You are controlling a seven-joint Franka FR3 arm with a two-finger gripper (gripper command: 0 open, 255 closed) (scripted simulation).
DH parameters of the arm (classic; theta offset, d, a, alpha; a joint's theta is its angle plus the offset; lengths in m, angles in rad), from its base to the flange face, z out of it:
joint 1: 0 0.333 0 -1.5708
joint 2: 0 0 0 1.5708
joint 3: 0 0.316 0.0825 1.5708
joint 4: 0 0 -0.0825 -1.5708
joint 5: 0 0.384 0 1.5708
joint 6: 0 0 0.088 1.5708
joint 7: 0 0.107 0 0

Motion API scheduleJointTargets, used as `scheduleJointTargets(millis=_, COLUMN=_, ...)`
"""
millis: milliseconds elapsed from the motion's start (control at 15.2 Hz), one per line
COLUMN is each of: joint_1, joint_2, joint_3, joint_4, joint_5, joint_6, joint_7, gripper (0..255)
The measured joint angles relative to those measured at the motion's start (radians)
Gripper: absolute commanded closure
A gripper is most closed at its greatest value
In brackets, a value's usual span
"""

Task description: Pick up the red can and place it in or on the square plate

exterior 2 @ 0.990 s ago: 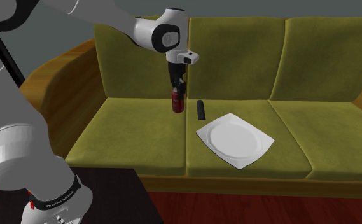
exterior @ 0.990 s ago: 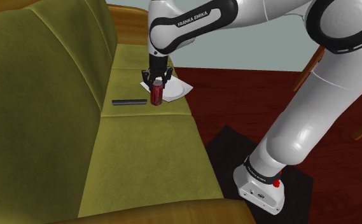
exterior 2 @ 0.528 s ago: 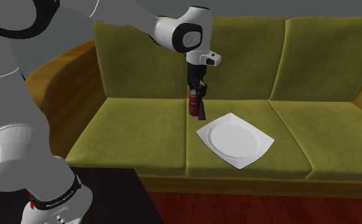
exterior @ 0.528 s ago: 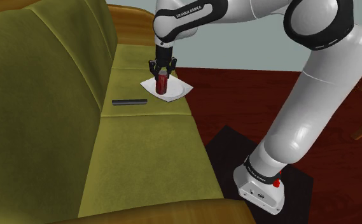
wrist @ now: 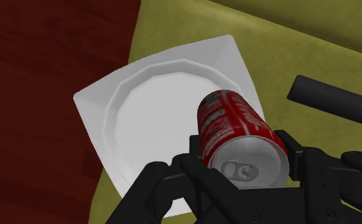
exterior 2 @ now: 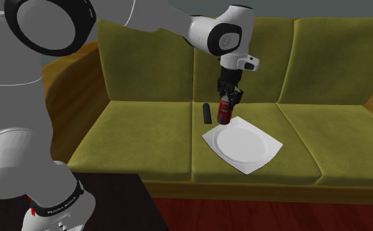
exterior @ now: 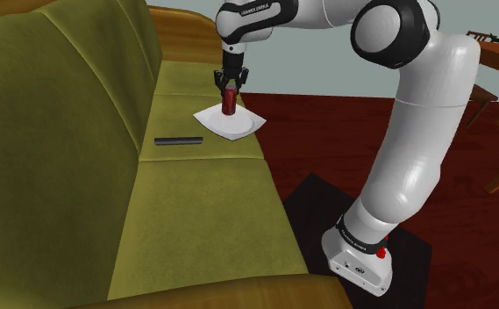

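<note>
Can: red with a silver top, clamped in the gripper and held over the side of the square plate nearest the black bar.
Long axis: close to upright. The silver top with its pull tab faces up into the gripper, and the base points down at the plate. In the second exterior view it seems to lean a little, top toward that view's right, though camera roll may account for that.
Height: the base looks just above the plate's rim; contact cannot be told.
Jaws: black fingers closed on the can's upper part, one on each side.
Plate: white, lying flat on the middle seat cushion.
Bar: flat on the seat, just beside the plate and nearer the backrest.
Sofa: olive green with a brown wooden frame.
Change: a second ago the can hung over the cushion on the bar's far side from the plate. Half a second ago it was level with the bar, and now it is past it. Plate and bar lie where they were.
</note>
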Motion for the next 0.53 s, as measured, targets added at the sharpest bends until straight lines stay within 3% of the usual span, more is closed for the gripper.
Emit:
scheduleJointTargets(millis=396, joint_1=-0.063, joint_2=0.174, joint_3=-0.028, joint_4=0.291, joint_5=0.008, joint_6=-0.117, joint_7=-0.094, gripper=255)
scheduleJointTargets(millis=528, joint_1=-0.070, joint_2=0.200, joint_3=-0.031, joint_4=0.313, joint_5=0.009, joint_6=-0.114, joint_7=-0.104, gripper=255)
